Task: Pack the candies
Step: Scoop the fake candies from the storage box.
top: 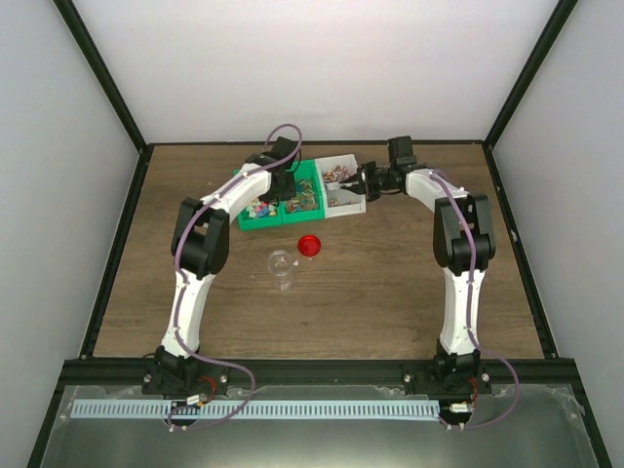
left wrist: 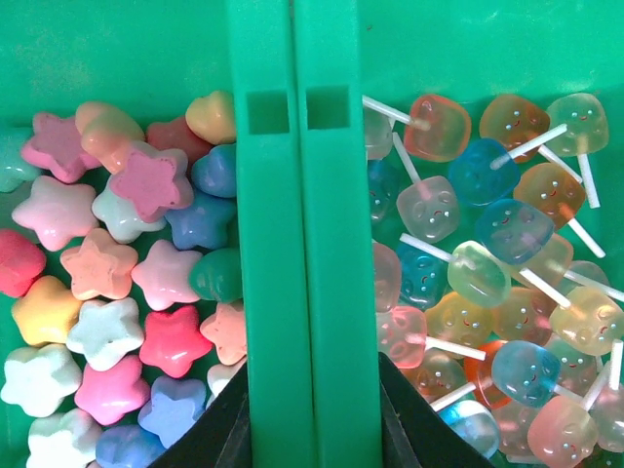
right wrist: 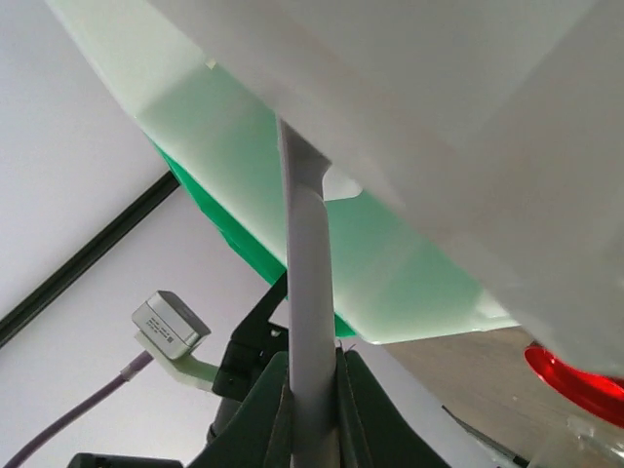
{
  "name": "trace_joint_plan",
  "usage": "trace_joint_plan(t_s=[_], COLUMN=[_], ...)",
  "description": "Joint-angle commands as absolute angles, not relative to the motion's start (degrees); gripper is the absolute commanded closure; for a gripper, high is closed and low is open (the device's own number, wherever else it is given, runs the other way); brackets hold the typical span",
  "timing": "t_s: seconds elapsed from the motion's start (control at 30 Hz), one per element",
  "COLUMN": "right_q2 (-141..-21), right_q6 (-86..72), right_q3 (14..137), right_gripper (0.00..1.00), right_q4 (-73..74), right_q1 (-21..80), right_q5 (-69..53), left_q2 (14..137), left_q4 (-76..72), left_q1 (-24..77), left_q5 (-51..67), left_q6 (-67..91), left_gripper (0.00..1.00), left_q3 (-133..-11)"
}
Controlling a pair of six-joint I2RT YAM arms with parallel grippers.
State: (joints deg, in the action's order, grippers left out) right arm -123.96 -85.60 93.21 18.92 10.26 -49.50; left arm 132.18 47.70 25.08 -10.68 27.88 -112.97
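**Top view:** left gripper [top: 284,185] sits over the green plastic twin bin [top: 278,225] at the back of the wooden table [top: 409,292]. Right gripper [top: 369,182] is at the right edge of the white plastic bin [top: 349,209], which butts against the green bin's right side. The candies [top: 337,175], tiny mixed-colour bits, lie in the white bin's compartments. Round red lid [top: 309,245] and clear jar [top: 281,263] sit near each other on the table in front of the bins, apart from both grippers. How the jaws stand can't be made out from up here.

**Left wrist:** dark fingers [left wrist: 210,439] straddle the green double wall [left wrist: 312,244] between the two compartments. One finger is on each side, pressed against it, so the gripper is clamped narrow on that wall. The left compartment holds pastel star-shaped sweets [left wrist: 146,180]. The right one holds translucent gummy lollipops [left wrist: 429,210] on white sticks.

**Right wrist:** fingers [right wrist: 268,419] are closed tight on a grey-white plastic handle [right wrist: 307,292]. The handle runs up from the jaws and its far end meets the white bin's wall. The green bin shows behind it. The red lid's edge is at lower right.
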Motion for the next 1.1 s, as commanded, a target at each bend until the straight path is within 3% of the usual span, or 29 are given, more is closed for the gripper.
trace_joint_plan(t_s=[0.0,0.37,0.5,0.77,1.07], right_q2=[-128.09,-118.24,-116.34,-123.28,-116.04], right_q6=[-83.27,-80.21,-82.08,-74.60,-71.76], right_q3=[91.72,82.99,77.85,76.42,66.23], right_gripper=[0.99,0.99,0.99,0.99,0.99], right_q4=[19.75,21.49,15.00,1.15,-14.18], right_q1=[9.58,10.63,11.13,11.10,11.66], right_q5=[-41.48,-42.15,-42.90,-42.83,-45.42], left_q2=[136.23,136.84,137.06,136.71,137.11], left_q4=[51.86,52.29,52.29,52.29,52.21], left_q1=[25.75,24.81,24.52,24.47,23.95], left_q5=[-5.55,-5.14,-4.64,-4.06,-1.88], left_q6=[23.43,24.56,24.59,24.77,26.05], left_gripper=[0.96,0.96,0.96,0.96,0.96], left_q3=[-112.70,-113.07,-113.34,-113.01,-113.92])
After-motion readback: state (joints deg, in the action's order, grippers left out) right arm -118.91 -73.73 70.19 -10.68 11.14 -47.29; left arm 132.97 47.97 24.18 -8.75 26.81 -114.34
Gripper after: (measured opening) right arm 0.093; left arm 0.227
